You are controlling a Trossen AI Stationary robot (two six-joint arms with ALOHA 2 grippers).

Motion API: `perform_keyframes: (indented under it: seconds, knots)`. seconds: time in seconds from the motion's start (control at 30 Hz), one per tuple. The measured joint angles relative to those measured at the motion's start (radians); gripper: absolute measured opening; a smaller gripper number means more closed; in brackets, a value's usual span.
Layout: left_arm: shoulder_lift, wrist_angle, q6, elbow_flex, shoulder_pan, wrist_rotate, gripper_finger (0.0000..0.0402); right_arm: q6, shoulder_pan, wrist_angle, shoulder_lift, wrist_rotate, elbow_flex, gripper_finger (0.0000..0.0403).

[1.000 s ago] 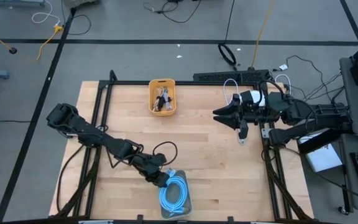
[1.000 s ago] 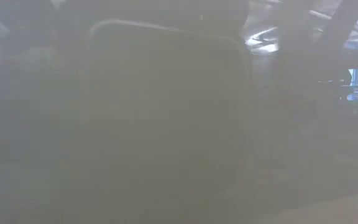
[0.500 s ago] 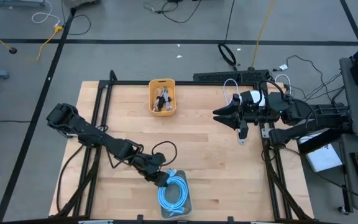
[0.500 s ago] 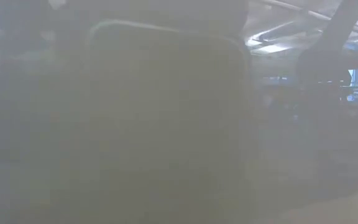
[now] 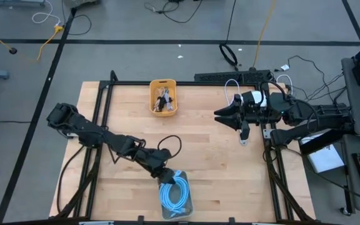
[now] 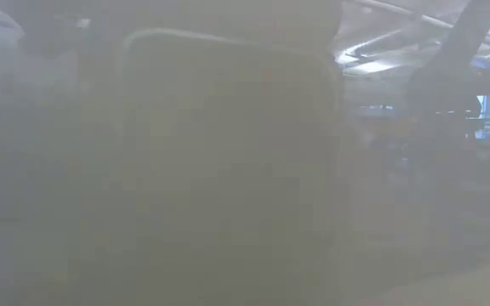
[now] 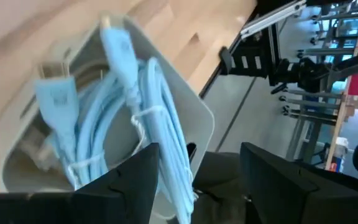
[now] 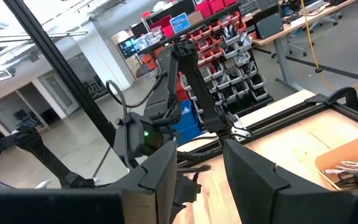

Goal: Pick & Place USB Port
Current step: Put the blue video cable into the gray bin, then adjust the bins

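Note:
A coiled light-blue USB cable [image 5: 175, 192] lies in a pale grey tray [image 5: 189, 209] at the table's near edge, tied with a thin wrap. In the left wrist view the cable [image 7: 148, 106] fills the tray [image 7: 194, 109], its two plugs pointing out of the coil. My left gripper [image 5: 161, 174] hangs open at the tray's far left corner, just above the coil [image 7: 197, 155]. My right gripper [image 5: 218, 114] waits open and empty above the table's right side [image 8: 199, 149]. My left gripper stands open over the coil, slanting down from the table's left. One loop of the cable [image 7: 174, 180] runs close beside a finger [image 7: 143, 177]. I cannot tell whether that finger touches it. The cable rests in the tray.
A yellow bin [image 5: 163, 82] with several dark and white cables stands at the far middle. Black frame rails [image 5: 105, 106] run along the table's left, far and right sides. Bare wood lies between bin and tray. A blurred grey shape fills the low view.
My left gripper has risen a little and drawn back from the tray toward the table's far edge. The blue cable stays in the tray.

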Motion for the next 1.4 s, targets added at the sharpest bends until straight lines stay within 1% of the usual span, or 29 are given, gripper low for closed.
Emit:
perform_keyframes:
  seconds: [0.13, 0.23, 0.33, 0.5, 0.6, 0.67, 0.77, 0.83, 0.9, 0.97, 1.03, 1.1, 1.17, 1.2, 1.23, 1.27, 1.33, 1.37, 1.4]
  knots:
    - [0.0, -0.009, 0.006, 0.01, 0.014, 0.025, 0.0227, 0.0, 0.0, 0.0, 0.0, 0.0, 0.0, 0.0125]
    - [0.0, -0.059, 0.003, 0.01, 0.004, 0.046, 0.0227, 0.0, 0.0, -0.001, -0.005, 0.0, 0.0, 0.0125]
    - [0.0, -0.097, 0.001, 0.01, -0.004, 0.049, 0.0227, 0.0, 0.0, -0.002, -0.015, 0.0, 0.0, 0.0125]
    - [0.0, -0.088, 0.027, 0.01, 0.016, 0.034, 0.0227, -0.042, 0.0, -0.002, -0.026, -0.001, 0.0, 0.0125]
    - [-0.024, -0.05, 0.076, 0.01, 0.059, 0.001, 0.0227, -0.092, 0.0, -0.002, -0.033, -0.001, 0.0, 0.0125]
    - [-0.054, 0.008, 0.113, 0.01, 0.1, -0.017, 0.0227, -0.124, 0.0, -0.002, -0.043, -0.001, 0.0, 0.0125]
    - [-0.122, 0.041, 0.194, 0.01, 0.169, -0.045, 0.0227, -0.152, -0.001, 0.014, -0.063, 0.0, 0.0, 0.0125]
    - [-0.182, 0.064, 0.243, 0.01, 0.213, -0.09, 0.0227, -0.158, -0.007, 0.029, -0.077, 0.0, 0.0, 0.0125]
    - [-0.252, 0.052, 0.289, 0.011, 0.25, -0.163, 0.0227, -0.153, -0.009, 0.045, -0.091, 0.002, 0.0, 0.0125]
    - [-0.317, -0.03, 0.317, 0.013, 0.283, -0.233, 0.0227, -0.137, -0.009, 0.041, -0.101, 0.003, 0.0, 0.0125]
    - [-0.372, -0.212, 0.32, 0.013, 0.323, -0.264, 0.0227, -0.121, -0.008, 0.037, -0.11, 0.002, 0.0, 0.0125]
    - [-0.403, -0.444, 0.314, 0.013, 0.362, -0.318, 0.0222, -0.103, 0.0, 0.036, -0.112, 0.0, 0.0, 0.0125]
    - [-0.413, -0.683, 0.306, 0.008, 0.405, -0.336, 0.0201, -0.097, 0.013, 0.034, -0.113, 0.0, 0.0, 0.0125]
    - [-0.41, -0.746, 0.306, 0.004, 0.43, -0.32, 0.0182, -0.097, 0.019, 0.034, -0.113, 0.0, 0.0, 0.0125]
    - [-0.406, -0.753, 0.323, -0.005, 0.452, -0.293, 0.0155, -0.097, 0.024, 0.035, -0.113, 0.001, 0.0, 0.0125]
    - [-0.404, -0.725, 0.35, -0.02, 0.467, -0.27, 0.0122, -0.097, 0.027, 0.035, -0.112, 0.001, 0.0, 0.0125]
    - [-0.403, -0.634, 0.408, -0.053, 0.479, -0.241, 0.0044, -0.097, 0.028, 0.036, -0.108, 0.002, 0.0, 0.0125]
    - [-0.403, -0.572, 0.424, -0.072, 0.482, -0.225, 0.0023, -0.097, 0.028, 0.035, -0.106, 0.002, 0.0, 0.0125]
    - [-0.393, -0.513, 0.426, -0.089, 0.487, -0.214, 0.0016, -0.097, 0.028, 0.035, -0.104, 0.003, 0.0, 0.0125]
